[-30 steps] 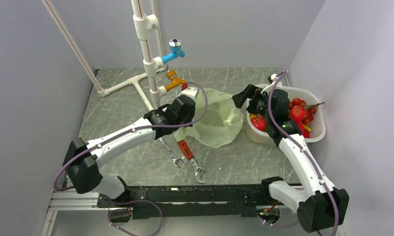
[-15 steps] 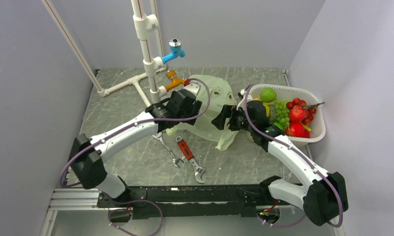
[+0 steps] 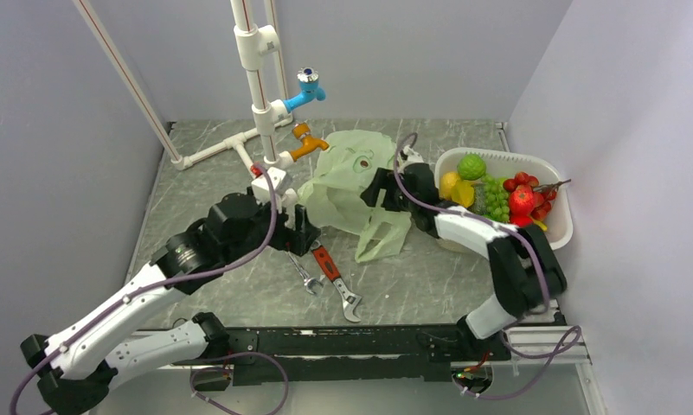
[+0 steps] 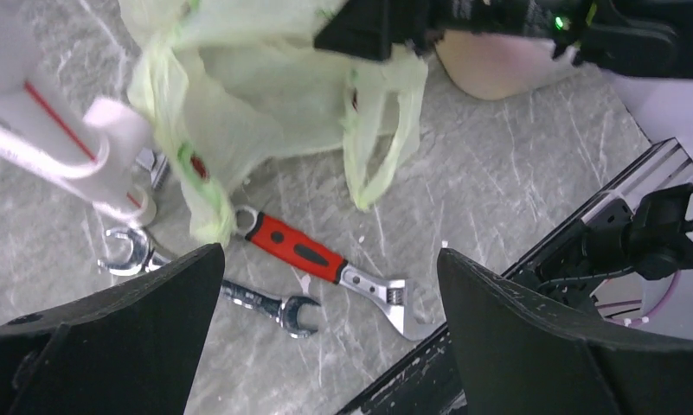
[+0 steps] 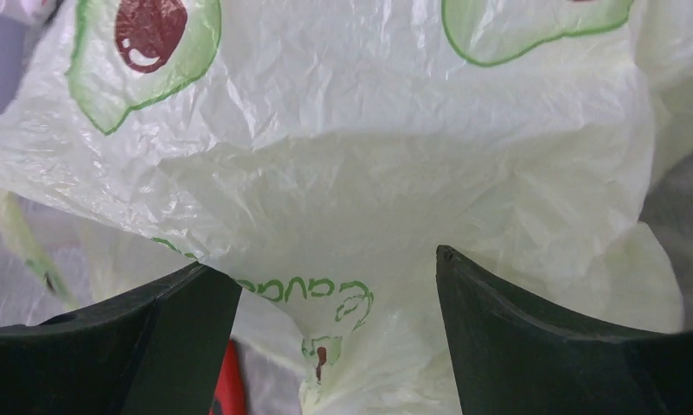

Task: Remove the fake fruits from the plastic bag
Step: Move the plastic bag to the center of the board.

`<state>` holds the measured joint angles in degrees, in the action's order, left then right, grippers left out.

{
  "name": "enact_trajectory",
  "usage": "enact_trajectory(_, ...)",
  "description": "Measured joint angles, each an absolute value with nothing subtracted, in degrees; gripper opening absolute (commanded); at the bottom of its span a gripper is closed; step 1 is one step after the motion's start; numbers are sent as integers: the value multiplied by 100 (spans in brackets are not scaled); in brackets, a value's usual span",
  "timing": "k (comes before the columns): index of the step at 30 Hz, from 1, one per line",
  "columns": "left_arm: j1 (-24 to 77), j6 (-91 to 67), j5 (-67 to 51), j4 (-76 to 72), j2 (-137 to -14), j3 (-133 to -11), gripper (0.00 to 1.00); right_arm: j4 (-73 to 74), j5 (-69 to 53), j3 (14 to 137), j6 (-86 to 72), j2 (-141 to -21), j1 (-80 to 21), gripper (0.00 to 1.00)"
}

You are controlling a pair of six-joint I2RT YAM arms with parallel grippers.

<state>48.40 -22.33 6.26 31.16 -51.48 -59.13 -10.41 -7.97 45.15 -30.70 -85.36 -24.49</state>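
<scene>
A grey marbled tabletop (image 3: 429, 277) is closed in by pale walls (image 3: 412, 52). The pale green plastic bag (image 3: 351, 173) lies crumpled at mid-table; its contents cannot be made out. Just right of the bag, a white oval tub (image 3: 557, 226) holds a green round fruit (image 3: 471, 166), green grapes (image 3: 497, 201), a yellow fruit (image 3: 449, 183) and red fruits (image 3: 522, 199). Left of the bag stands a white pipe rack (image 3: 258, 95) with taps. In front of the bag lie a red-handled adjustable wrench (image 3: 332, 268) and a spanner (image 3: 301, 272). The right gripper (image 5: 336, 264) is at the bag's right side with its fingers spread. The left gripper (image 4: 327, 259) hangs front-left of the bag, its fingers also apart and empty.
</scene>
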Motion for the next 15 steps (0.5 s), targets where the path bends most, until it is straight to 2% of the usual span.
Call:
enact_trajectory(4, 4840, -2414, 742, 3356, -4718, -5472, 99, -1387, -637, 5430, -3138, -9664, -2541, 85)
enact_trajectory(9, 4840, -2681, 1052, 3900, -4423, -5063, 99, -1323, -235, 7489, -2976, -11111, -2598, 91)
enact_trajectory(12, 4840, -2829, 1369, 4136, -4117, -4980, 99, -1079, -64, 8372, -2871, -11528, -2596, 96)
enact_trajectory(15, 4840, -2963, 1761, 4228, -3701, -4873, 99, -788, 8, 8554, -2880, -11456, -2585, 98)
